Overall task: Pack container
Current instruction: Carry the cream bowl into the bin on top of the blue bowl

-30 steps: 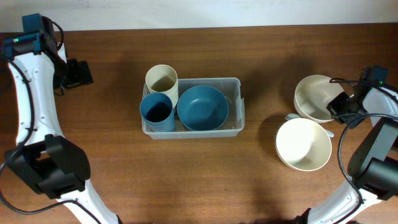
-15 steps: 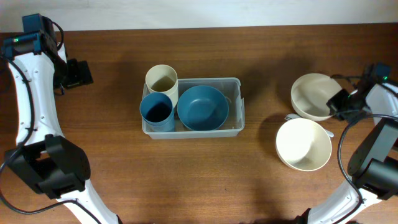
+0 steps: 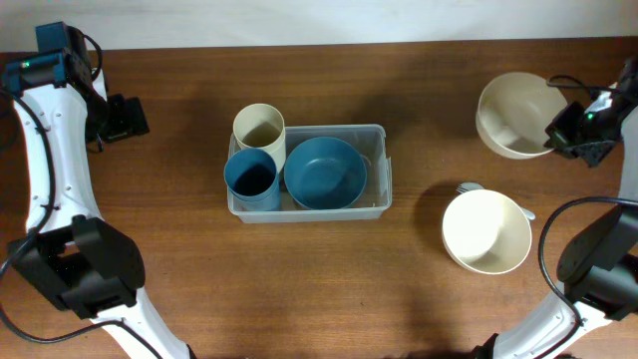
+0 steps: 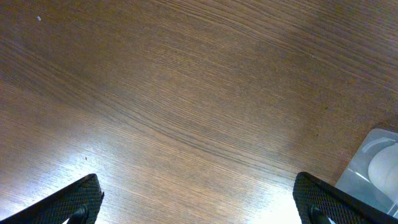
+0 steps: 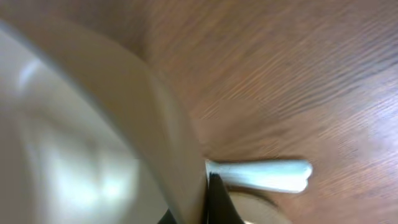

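I have the container (image 3: 377,140) in the middle of the table (image 3: 179,259), long side running left to right. Inside it a dark blue cup (image 3: 251,179) stands upright at the left end, and a blue bowl (image 3: 325,172) sits open side up just beside it, filling the middle. The right end of the bin holds nothing that I can see. A cream cup (image 3: 259,127) stands upright at the far left corner, overlapping the rim. From above I cannot tell whether it is inside the bin or just behind it.

My right gripper (image 3: 554,130) is at the far right of the table with its jaws pinched together on the right-hand rim of a cream bowl (image 3: 510,115). In the right wrist view the bowl's wall (image 5: 74,137) fills the left of the frame, with one dark finger (image 5: 215,200) pressed against it. A second cream bowl (image 3: 486,231) rests open side up nearer to me, well apart from the held one. A pale utensil (image 3: 467,186) pokes out from under it, and its handle (image 5: 258,175) shows past the held bowl's edge.

My left gripper (image 3: 128,117) hangs at the far left, well apart from the bin. Its fingers (image 4: 74,198) are spread as wide as they go over bare wood, with nothing between them. A corner of the container (image 4: 373,168) shows at the right edge of that view
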### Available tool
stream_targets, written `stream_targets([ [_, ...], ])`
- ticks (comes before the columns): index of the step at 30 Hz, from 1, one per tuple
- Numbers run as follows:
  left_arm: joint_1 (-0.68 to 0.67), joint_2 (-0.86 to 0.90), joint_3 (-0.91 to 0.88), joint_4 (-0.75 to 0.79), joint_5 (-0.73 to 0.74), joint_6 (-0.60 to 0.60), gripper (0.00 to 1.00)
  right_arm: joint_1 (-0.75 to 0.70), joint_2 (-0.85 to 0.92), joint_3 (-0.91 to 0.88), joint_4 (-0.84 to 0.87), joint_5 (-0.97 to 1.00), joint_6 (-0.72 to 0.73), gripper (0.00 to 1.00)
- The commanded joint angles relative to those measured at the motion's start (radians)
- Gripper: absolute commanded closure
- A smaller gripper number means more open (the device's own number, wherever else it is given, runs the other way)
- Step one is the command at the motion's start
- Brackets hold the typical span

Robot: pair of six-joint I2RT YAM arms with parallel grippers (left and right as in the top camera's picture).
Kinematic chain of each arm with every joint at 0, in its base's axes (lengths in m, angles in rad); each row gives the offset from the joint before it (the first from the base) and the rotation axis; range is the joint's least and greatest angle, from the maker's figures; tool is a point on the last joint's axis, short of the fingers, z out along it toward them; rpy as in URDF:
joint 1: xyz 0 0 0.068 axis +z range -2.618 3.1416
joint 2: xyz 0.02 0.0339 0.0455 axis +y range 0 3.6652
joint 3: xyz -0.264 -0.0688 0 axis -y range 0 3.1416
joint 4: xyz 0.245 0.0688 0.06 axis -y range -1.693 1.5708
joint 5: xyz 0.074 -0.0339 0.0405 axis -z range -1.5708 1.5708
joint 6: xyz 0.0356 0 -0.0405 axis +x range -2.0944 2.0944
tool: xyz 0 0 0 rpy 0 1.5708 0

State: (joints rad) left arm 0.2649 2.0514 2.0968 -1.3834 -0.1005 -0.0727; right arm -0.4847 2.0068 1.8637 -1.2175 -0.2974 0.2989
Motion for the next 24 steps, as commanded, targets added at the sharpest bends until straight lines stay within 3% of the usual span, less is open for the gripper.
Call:
stream_targets([
  [1,0.002,-0.002,0.016,0.000,0.010,-0.010,0.00,0.032,-0.006,0.069,-0.057,-0.154,-0.117,0.96],
  [11,0.002,-0.002,0.016,0.000,0.010,-0.010,0.00,0.307,-0.029,0.119,-0.205,-0.215,-0.274,0.96],
  [24,0.002,-0.002,0.016,0.000,0.010,-0.010,0.00,0.640,-0.029,0.119,-0.203,-0.059,-0.211,0.96],
])
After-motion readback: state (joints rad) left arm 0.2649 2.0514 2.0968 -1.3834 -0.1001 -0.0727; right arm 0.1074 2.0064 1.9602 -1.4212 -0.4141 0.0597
